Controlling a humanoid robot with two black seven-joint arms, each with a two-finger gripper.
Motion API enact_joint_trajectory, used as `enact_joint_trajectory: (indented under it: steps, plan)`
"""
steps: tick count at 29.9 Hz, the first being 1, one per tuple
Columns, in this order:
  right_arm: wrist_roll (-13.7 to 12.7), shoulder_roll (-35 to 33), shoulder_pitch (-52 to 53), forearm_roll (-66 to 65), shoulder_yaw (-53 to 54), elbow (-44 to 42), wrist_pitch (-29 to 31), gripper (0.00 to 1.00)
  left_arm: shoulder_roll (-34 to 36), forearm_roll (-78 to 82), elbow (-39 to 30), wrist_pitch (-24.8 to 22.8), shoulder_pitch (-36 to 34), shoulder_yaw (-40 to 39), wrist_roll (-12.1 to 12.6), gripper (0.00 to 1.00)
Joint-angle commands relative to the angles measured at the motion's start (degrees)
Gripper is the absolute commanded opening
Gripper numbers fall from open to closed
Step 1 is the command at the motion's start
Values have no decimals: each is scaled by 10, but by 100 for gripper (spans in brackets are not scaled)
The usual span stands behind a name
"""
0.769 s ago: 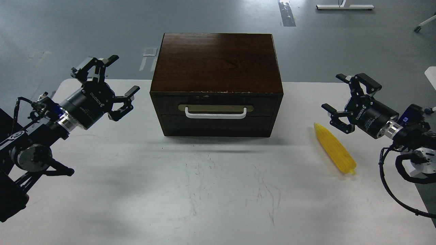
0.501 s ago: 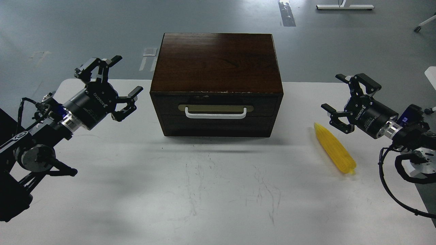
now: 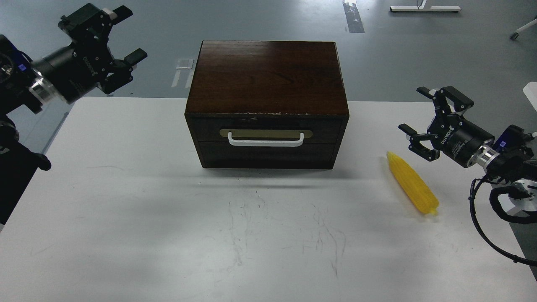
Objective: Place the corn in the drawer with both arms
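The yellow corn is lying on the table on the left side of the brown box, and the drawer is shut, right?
Not quite. The head view shows the corn lying on the table to the right of the brown box. The drawer is shut.

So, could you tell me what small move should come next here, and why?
Probably bring the open left tool down toward the white bar handle. The dark brown wooden box's drawer is shut, and the bright yellow plastic corn cob lies on the white table beside the open right tool.
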Motion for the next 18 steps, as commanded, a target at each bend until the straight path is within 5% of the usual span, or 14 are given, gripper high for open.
enact_joint_trajectory:
  steps: [1,9,12,18]
  plan:
    - [0,0,1,0,0,0,0,100,-6,167,-64,0,-88,4,-35,98]
    - [0,-3,0,0,0,-2,0,100,-98,410,-123,0,-230,111,-60,98]
    - [0,-4,-1,0,0,-2,0,100,-143,527,-115,0,-292,196,-113,98]
    - [0,-4,-2,0,1,-7,0,100,-182,684,-102,0,-367,345,-113,98]
